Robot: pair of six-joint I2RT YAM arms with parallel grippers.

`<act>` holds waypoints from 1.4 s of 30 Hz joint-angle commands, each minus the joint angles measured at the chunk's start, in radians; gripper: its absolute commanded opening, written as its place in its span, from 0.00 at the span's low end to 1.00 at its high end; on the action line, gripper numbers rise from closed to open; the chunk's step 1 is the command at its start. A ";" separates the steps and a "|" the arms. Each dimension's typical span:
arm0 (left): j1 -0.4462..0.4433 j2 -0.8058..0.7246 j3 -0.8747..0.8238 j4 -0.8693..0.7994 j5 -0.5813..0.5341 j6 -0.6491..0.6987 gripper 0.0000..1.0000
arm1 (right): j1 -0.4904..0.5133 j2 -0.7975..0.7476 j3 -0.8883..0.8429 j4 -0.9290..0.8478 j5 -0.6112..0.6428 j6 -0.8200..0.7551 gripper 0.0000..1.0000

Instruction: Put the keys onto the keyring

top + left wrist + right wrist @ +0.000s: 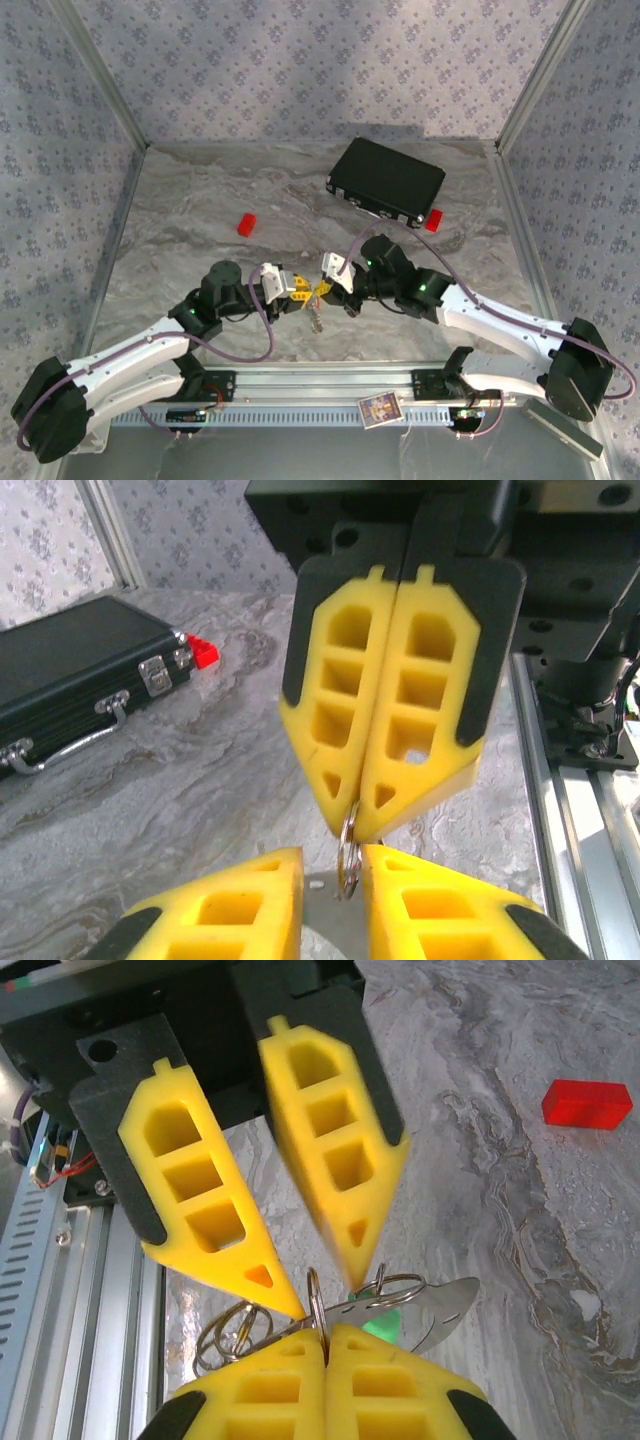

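Marbled table (pixel 200 220) bears two red blocks (pixel 246 223), one case (pixel 388 180); right hand (pixel 325 1332) clamps keyring (pixel 348 852), left hand (pixel 333 854) agape.

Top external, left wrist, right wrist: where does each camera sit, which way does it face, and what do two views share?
Top external: above and behind the bases, looking down at the table; left arm and right arm show, left gripper and right gripper tip to tip.
Left wrist: on the left arm, facing the right gripper, shut on the keyring; own open fingers at bottom.
Right wrist: on the right arm, facing the left gripper's open fingers; own shut fingers at bottom.
Shared: both wrist views show the keyring.
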 commanded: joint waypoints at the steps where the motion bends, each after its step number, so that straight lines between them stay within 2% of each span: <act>1: -0.003 -0.004 0.056 -0.102 -0.021 0.061 0.24 | -0.003 0.013 0.060 -0.102 0.004 -0.063 0.00; 7: -0.003 0.017 0.101 -0.197 -0.022 0.118 0.20 | 0.006 0.065 0.155 -0.230 0.031 -0.142 0.00; 17: -0.003 0.001 0.108 -0.174 0.009 0.120 0.06 | 0.043 0.110 0.228 -0.309 0.061 -0.205 0.00; 19: -0.003 -0.003 0.104 -0.167 0.013 0.117 0.01 | 0.041 0.098 0.215 -0.287 0.055 -0.195 0.00; 23: -0.003 -0.018 0.082 -0.123 0.018 0.092 0.00 | 0.005 0.031 0.127 -0.163 0.024 -0.130 0.23; 28: -0.002 -0.019 0.025 0.013 0.038 0.009 0.00 | -0.038 -0.037 0.016 -0.001 -0.037 -0.023 0.32; 36: -0.004 -0.005 0.007 0.061 0.057 -0.022 0.00 | -0.036 -0.026 -0.028 0.078 -0.049 0.029 0.33; 42: -0.003 -0.004 0.000 0.075 0.058 -0.029 0.00 | -0.037 -0.003 -0.023 0.083 -0.070 0.037 0.25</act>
